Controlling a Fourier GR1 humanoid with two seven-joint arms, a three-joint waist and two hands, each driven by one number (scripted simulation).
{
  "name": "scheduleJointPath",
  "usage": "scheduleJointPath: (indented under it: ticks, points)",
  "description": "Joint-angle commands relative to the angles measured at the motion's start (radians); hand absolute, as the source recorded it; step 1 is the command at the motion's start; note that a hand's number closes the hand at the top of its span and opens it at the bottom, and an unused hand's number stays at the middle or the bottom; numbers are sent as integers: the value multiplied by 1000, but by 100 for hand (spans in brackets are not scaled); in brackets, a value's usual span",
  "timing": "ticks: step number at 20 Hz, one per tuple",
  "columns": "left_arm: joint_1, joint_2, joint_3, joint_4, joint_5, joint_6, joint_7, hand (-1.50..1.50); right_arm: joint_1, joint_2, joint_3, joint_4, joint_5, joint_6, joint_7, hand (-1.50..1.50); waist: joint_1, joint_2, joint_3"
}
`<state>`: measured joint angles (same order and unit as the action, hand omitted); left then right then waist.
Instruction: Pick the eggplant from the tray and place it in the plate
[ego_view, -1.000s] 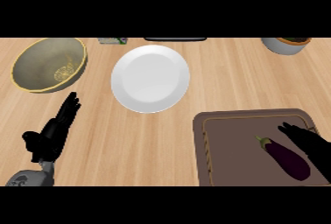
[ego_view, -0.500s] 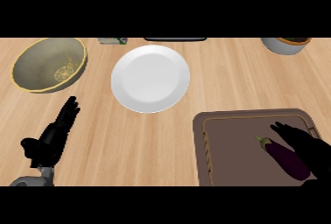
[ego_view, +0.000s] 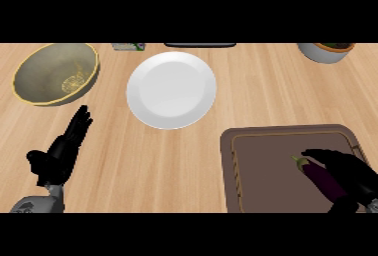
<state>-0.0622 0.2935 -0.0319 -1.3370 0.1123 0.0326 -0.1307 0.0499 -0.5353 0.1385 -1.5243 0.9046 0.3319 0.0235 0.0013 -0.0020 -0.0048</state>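
Down at the near right, the right hand (ego_view: 353, 176) has slid in closer and now lies right against the eggplant (ego_view: 319, 175), which is still on the brown tray (ego_view: 258, 170), so the grab looks about to start. The hand hides the eggplant's near end and is cut off by the edge, so I cannot tell if it holds it yet. The left hand (ego_view: 60, 152) rests at the near left, fingers straight and open, and farther off the white plate (ego_view: 171, 90) has nothing on it.
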Motion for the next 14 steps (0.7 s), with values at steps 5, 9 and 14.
scheduleJointPath:
  ticks: [5,9,14]
  points:
    - [-1,8,40,-13,5,-39,24,0,-51,19,14,128,42,-13,-130,150,1,2,5]
    - [1,-28,19,47,-46,-22,-42,0,-36,24,9,133,69,-82,-190,150,-2,2,5]
    - [53,-11,26,-42,-14,-44,0,0,25,143,-15,-60,107,-192,8,150,-8,-5,4]
